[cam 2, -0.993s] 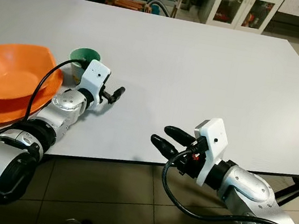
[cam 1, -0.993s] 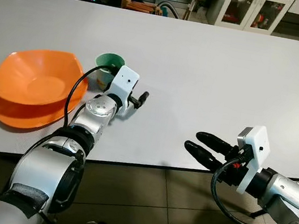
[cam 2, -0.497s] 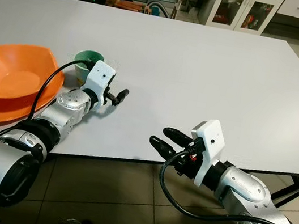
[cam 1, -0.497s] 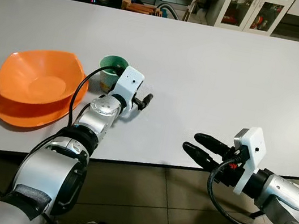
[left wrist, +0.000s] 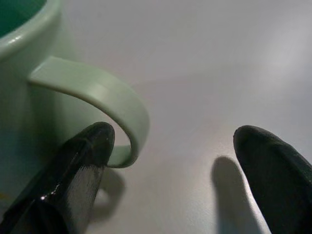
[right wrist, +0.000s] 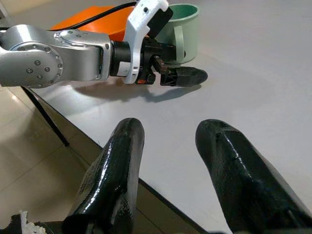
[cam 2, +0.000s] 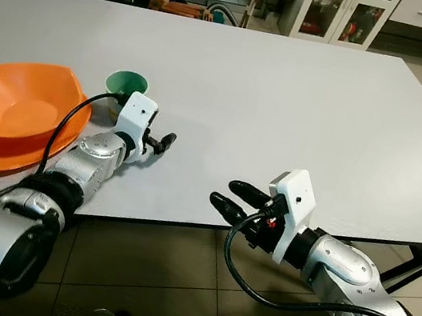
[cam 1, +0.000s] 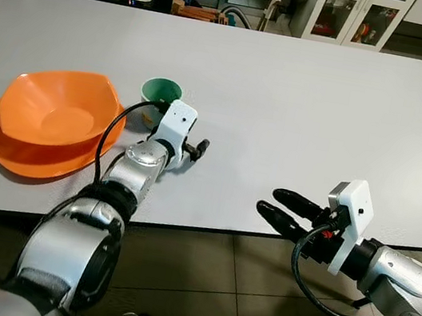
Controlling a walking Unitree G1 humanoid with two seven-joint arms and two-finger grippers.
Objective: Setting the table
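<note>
**Left gripper at the mug's handle, right gripper waits at the near edge**

Biggest thing first: the white tabletop (cam 1: pixel 302 100) spreads wide, with open surface across its middle, right side and far edge. Everything on it is gathered at the left near part.

There sits the orange bowl (cam 1: pixel 47 118), close to the left near edge of the tabletop, looking like two bowls stacked, though I cannot be sure. Just to its right stands the green mug (cam 1: pixel 159 93), upright, a little farther from the near edge than the bowl.

The left arm lies across the near edge, and the left gripper (cam 1: pixel 194 149) is right beside the mug. The left wrist view gives the detail the head camera lacks: the fingers are spread, one black finger (left wrist: pixel 80 165) tucked against the mug's looped handle (left wrist: pixel 105 95), at or very near touching, and the other well clear over bare tabletop. Nothing is gripped; the handle loop sits between the fingers on one side only.

The right gripper (cam 1: pixel 283 211) hovers at the near edge toward the right, its fingers low over the tabletop, parted and holding nothing. Its wrist view looks back across the tabletop at the left gripper (right wrist: pixel 178 75) and the mug (right wrist: pixel 183 29), with the bowl's orange rim behind them.
</note>
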